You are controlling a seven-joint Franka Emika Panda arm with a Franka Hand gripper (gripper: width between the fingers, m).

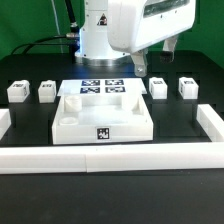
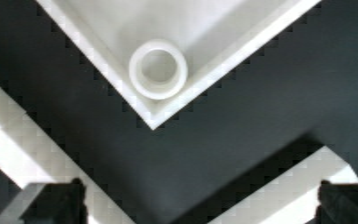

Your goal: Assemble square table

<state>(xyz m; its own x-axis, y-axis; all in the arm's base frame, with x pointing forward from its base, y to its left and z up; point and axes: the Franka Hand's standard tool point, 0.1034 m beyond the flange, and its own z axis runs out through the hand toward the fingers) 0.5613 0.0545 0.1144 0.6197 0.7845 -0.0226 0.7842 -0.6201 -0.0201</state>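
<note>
**Item 1: table slab** (image 1: 100,112). White, square, raised rim. It is being shown lying flat at the centre of the black work surface (image 1: 30,195), with its tag (image 1: 102,133) facing 6 o'clock in the exterior view. No leg is being carried in any socket that can be seen.

**Item 2: 4 loose legs.** A first leg (image 1: 17,91) and a second leg (image 1: 47,91) are being shown at 10 o'clock of the slab. A third leg (image 1: 158,87) and a fourth leg (image 1: 187,86) are being shown at 2 o'clock. All 4 are standing apart from the slab.

**Item 3: gripper** (image 2: 197,207). The fingers (image 2: 51,205) are being held wide, with nothing between them. The gripper is being hung above 1 corner of the slab, where a round corner socket (image 2: 158,68) is being framed in the wrist view. It is the near right corner in the exterior view.

**Item 4: fixtures.** The marker board (image 1: 103,88) is being shown at 12 o'clock, just beside the slab. The border bars (image 1: 110,158) are being shown at 9, 6 and 3 o'clock.

**Risks, as judged:**
- The slab is likely to be shoved or twisted if a finger is being lowered onto the rim instead of astride it.
- A grip taken at 1 corner is likely to let the slab swing, because the weight is being carried off-centre.
- The third leg could be knocked over by the arm (image 1: 130,30), if it is being lowered too close to it.
</note>
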